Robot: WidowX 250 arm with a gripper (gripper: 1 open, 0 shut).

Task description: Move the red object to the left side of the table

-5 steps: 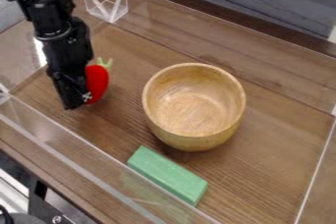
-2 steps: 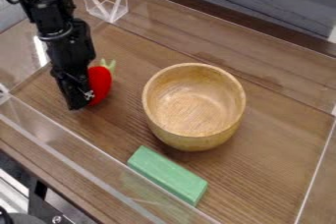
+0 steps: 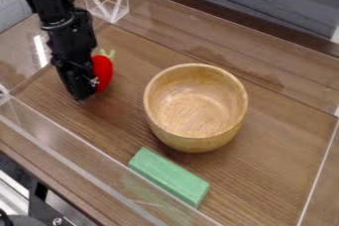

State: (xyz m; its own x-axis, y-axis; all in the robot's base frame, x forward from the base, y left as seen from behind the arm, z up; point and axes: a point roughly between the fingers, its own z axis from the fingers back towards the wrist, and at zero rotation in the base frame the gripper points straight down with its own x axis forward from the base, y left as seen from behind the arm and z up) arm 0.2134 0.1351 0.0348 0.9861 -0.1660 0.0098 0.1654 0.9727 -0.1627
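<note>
You are at the carrying step: the small round bright red soft toy with a light-green leafy tip point(image 3: 99, 70) is held at the brown wood-grain tabletop point(image 3: 265, 151) in the left-middle of the frame, close to the low clear acrylic wall point(image 3: 54, 136) on that side and well apart from the round light wooden bowl point(image 3: 196, 106) at centre. The black gripper point(image 3: 82, 79) points down at the toy from above, its dark fingers point(image 3: 79, 76) covering the toy's left flank; they are gripping it, though from this angle you cannot tell whether the toy is resting on the wood or lifted off it. The flat green rectangular block point(image 3: 169, 174) lies low in the frame, out of the way. Your next move is to keep the fingers closed on the soft fabric and carry the toy onward. Against the frame a second ago, the arm and toy together stand slightly higher in the frame; bowl and block are unchanged.
</note>
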